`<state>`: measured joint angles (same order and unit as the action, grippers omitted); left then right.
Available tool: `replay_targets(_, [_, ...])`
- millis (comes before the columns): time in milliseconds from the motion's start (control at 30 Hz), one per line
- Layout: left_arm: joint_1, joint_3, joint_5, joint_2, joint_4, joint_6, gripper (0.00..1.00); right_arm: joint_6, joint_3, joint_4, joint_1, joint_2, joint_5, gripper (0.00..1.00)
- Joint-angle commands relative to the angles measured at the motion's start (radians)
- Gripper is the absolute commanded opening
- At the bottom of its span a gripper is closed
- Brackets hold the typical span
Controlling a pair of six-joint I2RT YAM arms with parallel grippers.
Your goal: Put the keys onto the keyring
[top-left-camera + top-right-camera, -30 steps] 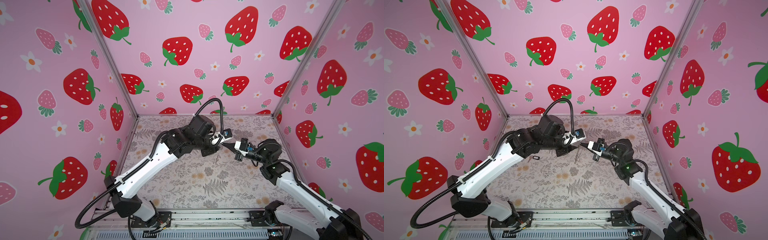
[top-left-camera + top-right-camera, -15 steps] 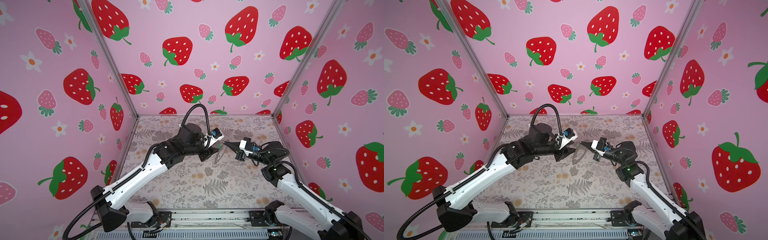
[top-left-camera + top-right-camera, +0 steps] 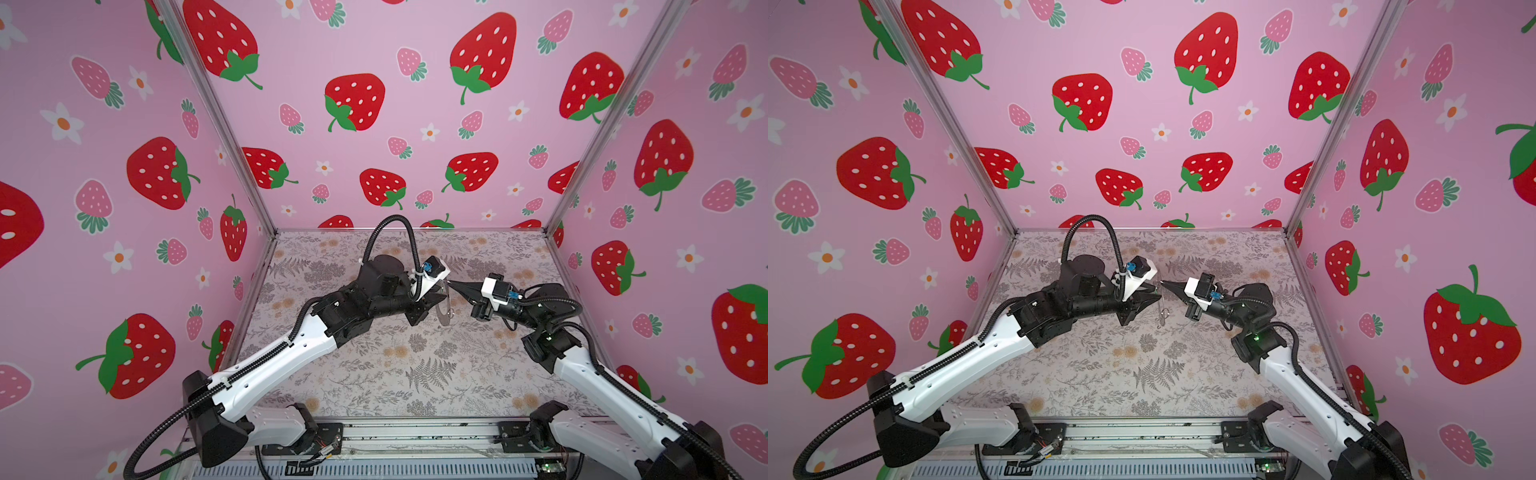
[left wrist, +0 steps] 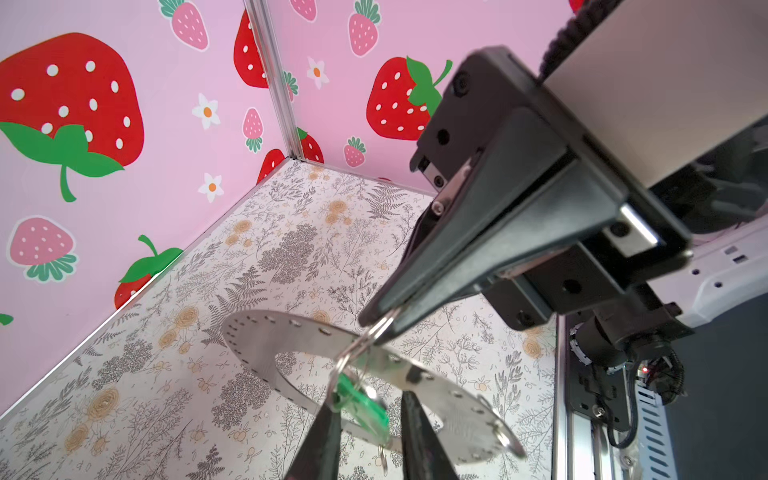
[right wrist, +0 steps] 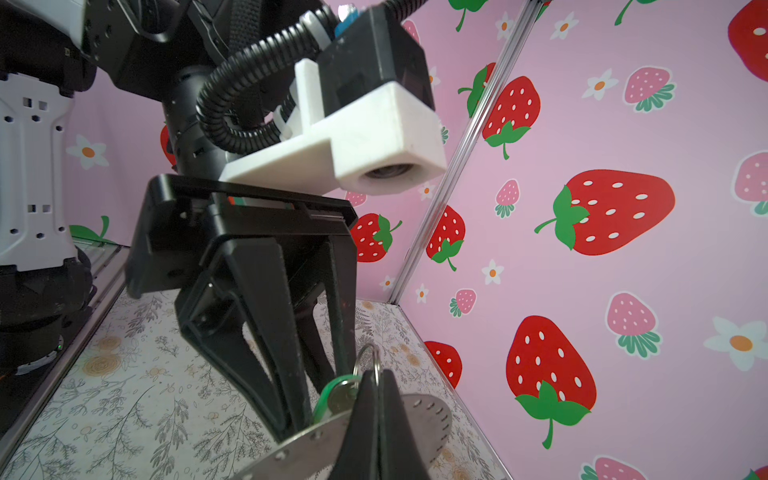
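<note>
The keyring (image 4: 266, 345), a flat grey metal ring with small edge holes, hangs tilted above the floral mat from a wire loop. My right gripper (image 4: 380, 328) is shut on that loop, as the right wrist view also shows (image 5: 376, 374). A green key (image 4: 361, 403) hangs on the loop just below the pinch. My left gripper (image 4: 370, 405) brackets the green key. One finger (image 4: 324, 436) touches it, while a narrow gap separates it from the other finger (image 4: 415, 436). In both top views the two grippers meet mid-table at the keyring (image 3: 445, 305) (image 3: 1162, 311).
The floral mat (image 3: 415, 374) covers the table floor inside pink strawberry walls. A metal rail (image 3: 415, 436) runs along the front edge by the arm bases. The left arm's black cable (image 3: 399, 224) loops up above its wrist.
The left arm has changed its posture and brought its jaws in around the green key, and they have narrowed. The right gripper has kept its hold on the loop.
</note>
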<state>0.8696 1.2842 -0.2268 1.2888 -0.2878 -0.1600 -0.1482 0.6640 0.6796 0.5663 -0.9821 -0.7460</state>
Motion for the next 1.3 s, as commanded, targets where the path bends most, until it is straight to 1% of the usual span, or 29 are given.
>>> replay_targets(0, [0.015, -0.002, 0.043, -0.008, 0.05, 0.017, 0.26, 0.036, -0.014, 0.078, -0.003, 0.016, 0.018, 0.0])
replay_targets(133, [0.027, 0.005, 0.067, 0.004, 0.059, 0.018, 0.25, 0.036, -0.01, 0.076, -0.003, 0.011, 0.008, 0.0])
replay_targets(167, [0.03, 0.007, 0.076, 0.003, 0.059, 0.013, 0.23, 0.037, -0.01, 0.076, -0.004, 0.007, 0.005, 0.0])
replay_targets(267, [0.037, 0.006, 0.083, 0.001, 0.052, -0.005, 0.12, 0.04, -0.019, 0.092, -0.004, 0.004, 0.003, 0.0])
replay_targets(300, [0.038, 0.006, 0.113, 0.0, 0.049, -0.006, 0.1, 0.044, -0.022, 0.096, -0.003, 0.005, 0.008, 0.0])
replay_targets(333, [0.04, 0.007, 0.118, 0.0, 0.045, -0.008, 0.08, 0.044, -0.022, 0.098, -0.004, 0.003, 0.01, 0.0])
replay_targets(400, [0.042, 0.009, 0.127, 0.001, 0.032, -0.016, 0.07, 0.045, -0.021, 0.103, -0.004, 0.0, 0.014, 0.0])
replay_targets(433, [0.043, 0.012, 0.133, 0.0, 0.022, -0.023, 0.02, 0.046, -0.021, 0.108, -0.003, 0.0, 0.014, 0.0])
replay_targets(467, [0.045, 0.014, 0.135, 0.002, 0.011, -0.033, 0.0, 0.048, -0.02, 0.118, -0.003, -0.001, 0.017, 0.0])
replay_targets(600, [0.048, 0.03, 0.134, 0.009, -0.034, -0.058, 0.0, 0.051, -0.03, 0.143, -0.003, 0.004, 0.025, 0.0])
replay_targets(767, [0.047, 0.052, 0.095, 0.019, -0.082, -0.088, 0.0, 0.049, -0.039, 0.161, -0.004, 0.01, 0.023, 0.0])
replay_targets(833, [0.046, 0.062, 0.045, 0.03, -0.102, -0.098, 0.0, 0.045, -0.043, 0.174, -0.003, 0.012, 0.015, 0.0])
replay_targets(1067, [0.036, 0.106, -0.014, 0.055, -0.171, -0.134, 0.0, 0.045, -0.06, 0.204, -0.007, 0.024, -0.001, 0.0])
replay_targets(1267, [0.03, 0.128, -0.134, 0.076, -0.193, -0.146, 0.0, 0.047, -0.067, 0.212, -0.009, 0.025, -0.016, 0.0])
